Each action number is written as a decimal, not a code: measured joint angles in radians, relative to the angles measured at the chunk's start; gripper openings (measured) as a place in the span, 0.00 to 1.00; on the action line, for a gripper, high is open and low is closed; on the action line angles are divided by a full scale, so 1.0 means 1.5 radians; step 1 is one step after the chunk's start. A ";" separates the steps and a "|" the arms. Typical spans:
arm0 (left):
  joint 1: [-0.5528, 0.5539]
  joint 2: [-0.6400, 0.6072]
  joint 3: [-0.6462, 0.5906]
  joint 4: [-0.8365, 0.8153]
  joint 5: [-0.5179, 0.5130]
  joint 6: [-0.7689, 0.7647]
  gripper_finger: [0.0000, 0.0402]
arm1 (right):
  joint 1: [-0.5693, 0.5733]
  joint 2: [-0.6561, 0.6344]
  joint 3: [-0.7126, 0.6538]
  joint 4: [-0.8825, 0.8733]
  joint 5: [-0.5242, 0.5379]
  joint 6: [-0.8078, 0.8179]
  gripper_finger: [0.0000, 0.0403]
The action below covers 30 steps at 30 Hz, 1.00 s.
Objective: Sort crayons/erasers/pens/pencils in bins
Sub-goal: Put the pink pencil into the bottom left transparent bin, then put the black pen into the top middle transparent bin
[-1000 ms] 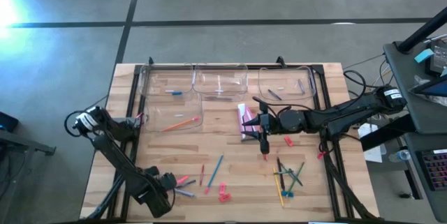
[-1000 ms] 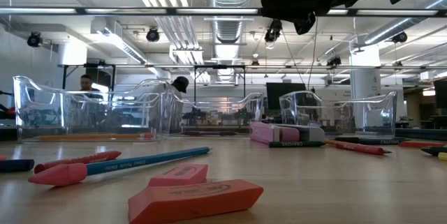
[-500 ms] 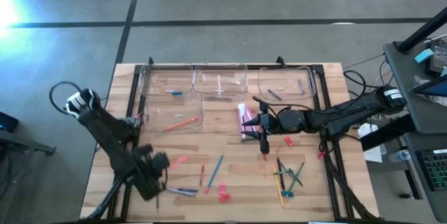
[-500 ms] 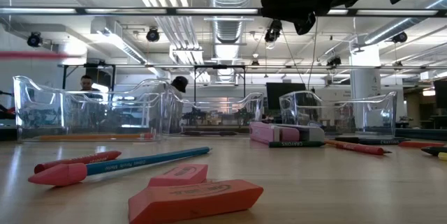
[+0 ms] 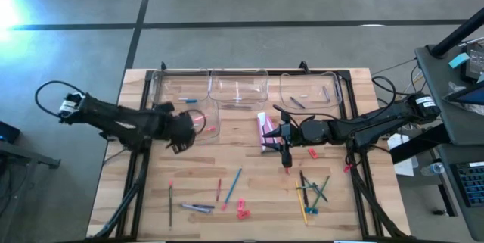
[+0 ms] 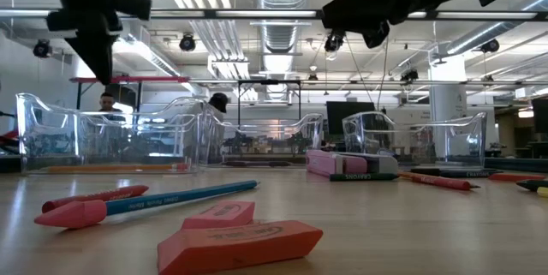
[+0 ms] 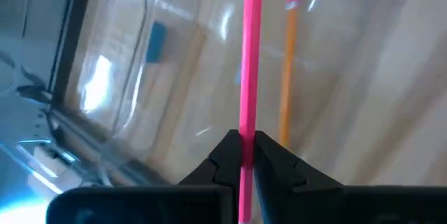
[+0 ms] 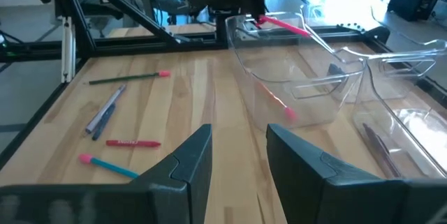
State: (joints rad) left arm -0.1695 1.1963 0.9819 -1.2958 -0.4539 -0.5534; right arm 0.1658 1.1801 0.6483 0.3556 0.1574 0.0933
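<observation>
**Left gripper holds a pink pencil over the front-left bin**

The wooden tabletop [image 5: 249,175] carries four clear bins [image 5: 238,89]: three in a row along the far edge and one just in front of the leftmost, toward the left edge. The left arm reaches in from the left edge, and the left gripper [image 5: 193,124] hangs above that nearer bin [image 5: 189,128], its fingers pinched tight on a pink pencil [image 7: 250,56] that points out over the tub. An orange pencil [image 7: 287,70] already lies inside it. The right arm stretches in from the right edge to the middle of the tabletop; the right gripper [image 8: 239,155] hovers there with its fingers parted and nothing between them, just beside a pink crayon box [image 5: 267,131]. Loose pencils and pens lie near the front edge, a teal pencil [image 5: 233,182] among them, with a cluster toward the front-right corner. The erasers [image 6: 240,242], small pink blocks, rest by the front edge near the middle
</observation>
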 joint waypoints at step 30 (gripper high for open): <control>-0.046 -0.052 -0.153 0.764 -0.018 0.197 0.59 | 0.106 -0.030 0.123 -0.611 0.122 0.327 0.32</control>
State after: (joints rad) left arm -0.2380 1.1184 0.7529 -0.1497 -0.4808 -0.2573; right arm 0.3254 1.1347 0.8322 -0.5614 0.3409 0.5836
